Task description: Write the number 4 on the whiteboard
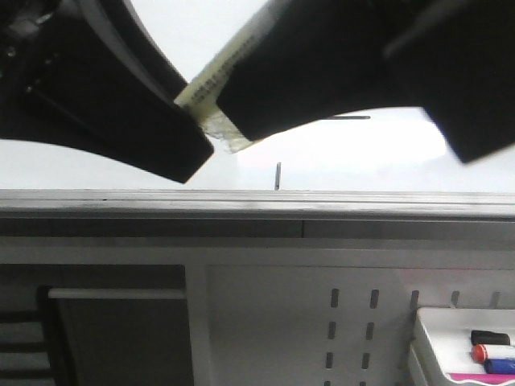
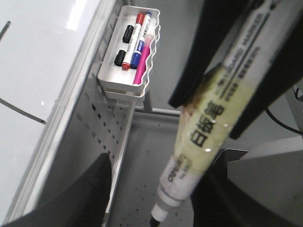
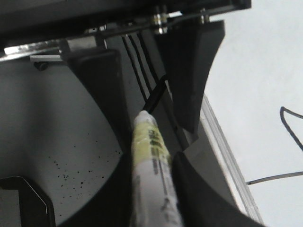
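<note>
Right now the right gripper [image 2: 206, 118] is squeezed tight on a whiteboard marker [image 2: 189, 170]. The marker's black tip sticks out past its fingers and points into the gap of the left gripper [image 3: 154, 125]. The left gripper's fingers are spread wide and, I think, not touching the marker, but the view is blurry. The whiteboard [image 2: 38, 61] lies just beside both grippers. Thin black lines of the number 4 [image 1: 277, 175] show on it, away from the marker tip. A small white tray [image 2: 110, 81] of markers hangs farther off.
</note>
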Motion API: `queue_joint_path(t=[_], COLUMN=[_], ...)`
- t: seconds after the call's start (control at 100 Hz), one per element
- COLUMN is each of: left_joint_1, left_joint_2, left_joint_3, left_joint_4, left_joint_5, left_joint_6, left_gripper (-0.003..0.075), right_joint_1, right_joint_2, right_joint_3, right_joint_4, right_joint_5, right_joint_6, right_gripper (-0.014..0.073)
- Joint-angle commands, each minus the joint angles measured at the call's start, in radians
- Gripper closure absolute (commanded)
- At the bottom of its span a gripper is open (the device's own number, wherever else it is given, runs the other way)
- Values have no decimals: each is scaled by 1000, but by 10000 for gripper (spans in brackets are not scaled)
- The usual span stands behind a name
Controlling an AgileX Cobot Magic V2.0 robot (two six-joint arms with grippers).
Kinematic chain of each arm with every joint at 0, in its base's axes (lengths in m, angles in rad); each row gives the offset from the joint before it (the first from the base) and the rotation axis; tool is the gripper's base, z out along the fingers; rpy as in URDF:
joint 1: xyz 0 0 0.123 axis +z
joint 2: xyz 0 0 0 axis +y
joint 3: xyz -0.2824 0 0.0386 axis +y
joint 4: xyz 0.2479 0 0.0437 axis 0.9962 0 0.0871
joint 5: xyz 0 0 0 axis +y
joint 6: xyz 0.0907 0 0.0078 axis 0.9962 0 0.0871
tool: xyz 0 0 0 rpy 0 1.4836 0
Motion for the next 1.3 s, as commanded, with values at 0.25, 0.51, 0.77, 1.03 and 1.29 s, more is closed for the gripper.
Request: queue_joint_path(t=[0.25, 0.51, 0.77, 1.03, 1.29], left_joint_1=[-3, -3, -3, -3, -3], left_joint_2=[22, 26, 26, 26, 26], left_joint_3=[-36, -36, -36, -33, 52], left_joint_4=[-82, -110, -110, -105, -288], left_joint_5=[-27, -27, -27, -63, -410], left_joint_6=[1, 24, 30, 9, -90], left_gripper=[518, 741, 741, 741, 741], right_joint_1=[11, 11, 0, -144, -295], right_joint_2=[3, 3, 3, -86, -305], right_joint_3=[-28, -28, -28, -28, -28], right_joint_4=[-7, -7, -43, -40, -13], right_joint_5=[-89, -87, -87, -85, -47], right_joint_6=[-7, -7, -7, 2, 2], right_gripper=[641, 640, 438, 8, 95])
